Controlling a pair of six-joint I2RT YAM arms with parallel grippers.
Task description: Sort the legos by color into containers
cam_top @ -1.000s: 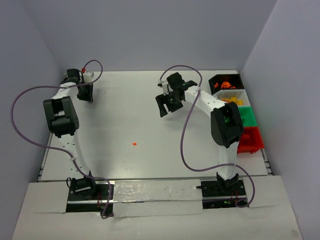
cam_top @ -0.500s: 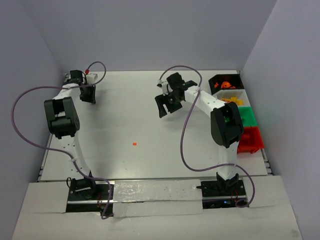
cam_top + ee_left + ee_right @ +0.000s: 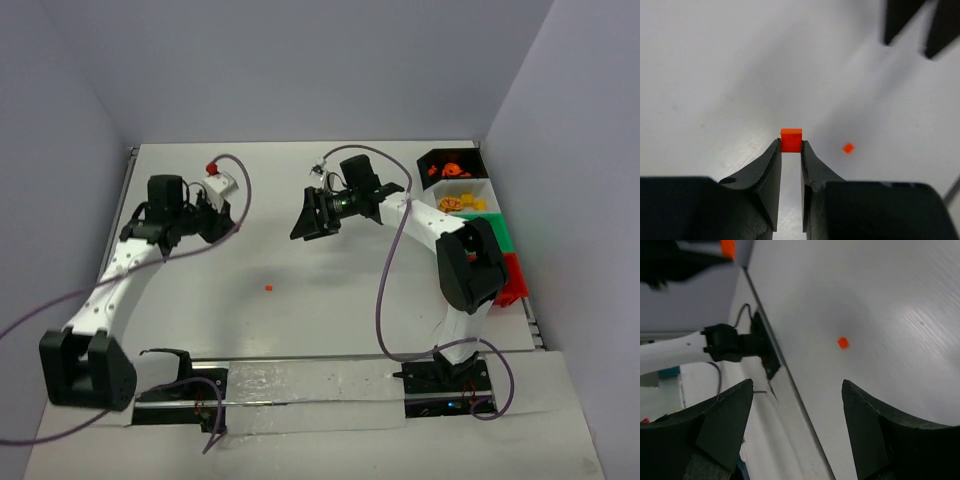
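A small orange-red lego brick is pinched between the fingertips of my left gripper, held above the table. In the top view that gripper hovers left of centre. A second tiny orange lego lies loose on the table; it also shows as the orange lego in the left wrist view and as the orange lego in the right wrist view. My right gripper hangs open above mid-table, and its jaws hold nothing. The containers stand in a row at the right edge: black, white, green, red.
Orange legos lie in the black bin and yellow ones in the white bin. Purple cables loop from both arms over the table. Grey walls close the table off at the back and sides. The right arm's links stretch in front of the bins.
My left arm has swung out of the back-left corner toward the middle of the table. My right gripper has shifted a little to the left and tilted over.
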